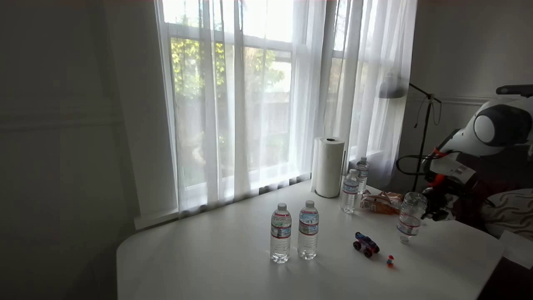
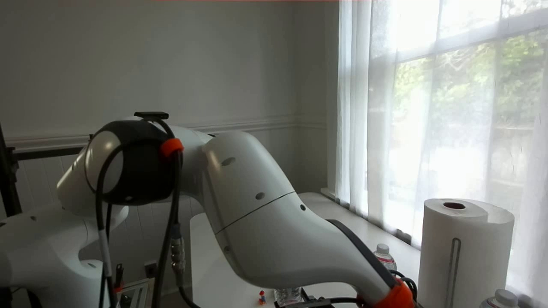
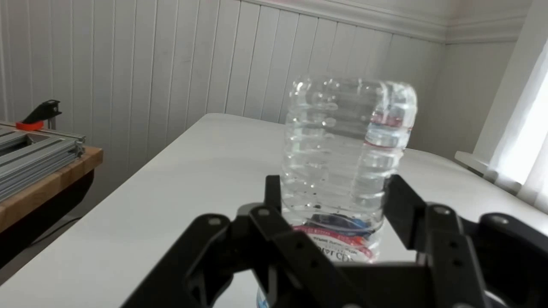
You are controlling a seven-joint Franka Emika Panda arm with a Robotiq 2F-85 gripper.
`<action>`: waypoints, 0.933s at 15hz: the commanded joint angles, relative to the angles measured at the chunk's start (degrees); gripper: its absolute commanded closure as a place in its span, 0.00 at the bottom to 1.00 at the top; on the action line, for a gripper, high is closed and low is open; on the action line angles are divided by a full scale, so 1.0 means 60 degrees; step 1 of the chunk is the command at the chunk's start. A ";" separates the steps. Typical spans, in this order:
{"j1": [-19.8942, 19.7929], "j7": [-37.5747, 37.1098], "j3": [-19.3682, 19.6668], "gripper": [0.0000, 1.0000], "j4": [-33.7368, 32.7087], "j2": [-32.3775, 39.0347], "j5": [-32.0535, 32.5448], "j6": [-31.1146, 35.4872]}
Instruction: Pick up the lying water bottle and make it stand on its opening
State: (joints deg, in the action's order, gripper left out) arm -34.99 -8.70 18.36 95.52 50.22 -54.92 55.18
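The clear water bottle (image 1: 410,216) is upside down, base up and neck down, leaning slightly in an exterior view. Its neck is at or just above the white table (image 1: 233,258); I cannot tell if it touches. My gripper (image 1: 433,211) reaches it from the side, near the table's edge. In the wrist view the bottle (image 3: 342,128) stands between the two black fingers of the gripper (image 3: 333,190), which press on its sides. Its lower part and neck are hidden behind the gripper there. In an exterior view the arm hides most of the bottle (image 2: 289,295).
A toy truck (image 1: 366,244) and a small red figure (image 1: 390,261) lie near the bottle. Two labelled bottles (image 1: 281,233) (image 1: 308,229) stand mid-table. Two more (image 1: 349,191) (image 1: 362,175) stand by a paper towel roll (image 1: 329,166) and an orange bag (image 1: 383,203).
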 commanded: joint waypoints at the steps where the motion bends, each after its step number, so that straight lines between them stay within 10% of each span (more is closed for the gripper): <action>1: -0.0082 -0.0174 0.0113 0.38 -0.0356 0.0304 -0.0322 -0.0350; 14: -0.0096 -0.0219 0.0204 0.19 -0.0395 0.0417 -0.0379 -0.0393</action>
State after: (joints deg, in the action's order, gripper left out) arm -35.05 -9.16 19.02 95.27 51.12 -55.58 54.54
